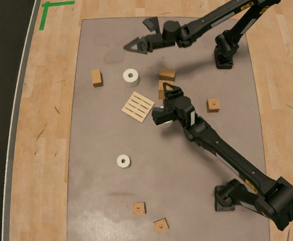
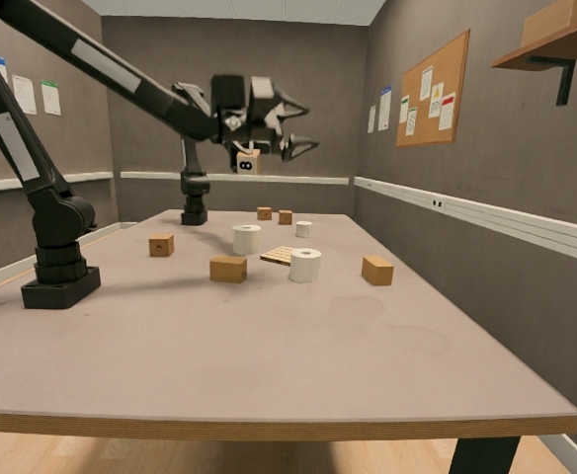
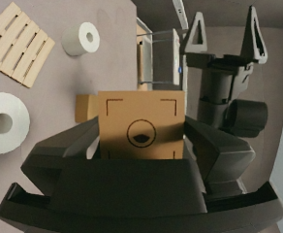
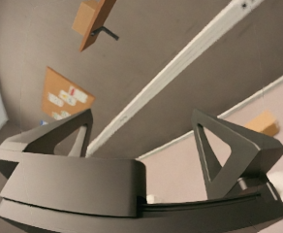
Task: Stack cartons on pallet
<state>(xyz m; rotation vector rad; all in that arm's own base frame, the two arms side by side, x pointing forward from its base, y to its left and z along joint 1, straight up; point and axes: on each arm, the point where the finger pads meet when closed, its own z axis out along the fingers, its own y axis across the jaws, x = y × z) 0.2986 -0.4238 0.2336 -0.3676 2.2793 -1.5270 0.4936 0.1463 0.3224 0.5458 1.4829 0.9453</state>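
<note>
My left gripper (image 1: pixel 168 88) is shut on a brown carton (image 1: pixel 162 94) (image 2: pixel 248 163) (image 3: pixel 141 109), held high above the table; its face with an 8 points sideways toward the exterior camera. My right gripper (image 1: pixel 126 47) (image 2: pixel 312 126) (image 3: pixel 221 9) (image 4: pixel 141 114) is open and empty, high above the table. One carton (image 1: pixel 213 105) (image 2: pixel 161 246) stands between the arm bases. Two cartons (image 1: pixel 138 208) (image 1: pixel 161 225) (image 2: pixel 264 213) (image 2: pixel 285 217) stand at the far end from the exterior view. Their numbers are hidden. The wooden pallet (image 1: pixel 141 120) (image 2: pixel 275 256) (image 3: pixel 41 63) is bare.
Two plain oblong boxes (image 1: pixel 96 78) (image 1: pixel 167 74) (image 2: pixel 376 270) (image 2: pixel 227 269) lie near the pallet. A white roll (image 1: pixel 131 82) (image 2: pixel 305 266) stands beside it, another (image 2: pixel 246 239) is partly under my left arm, and a smaller roll (image 1: pixel 122 160) (image 2: pixel 302 229) stands apart.
</note>
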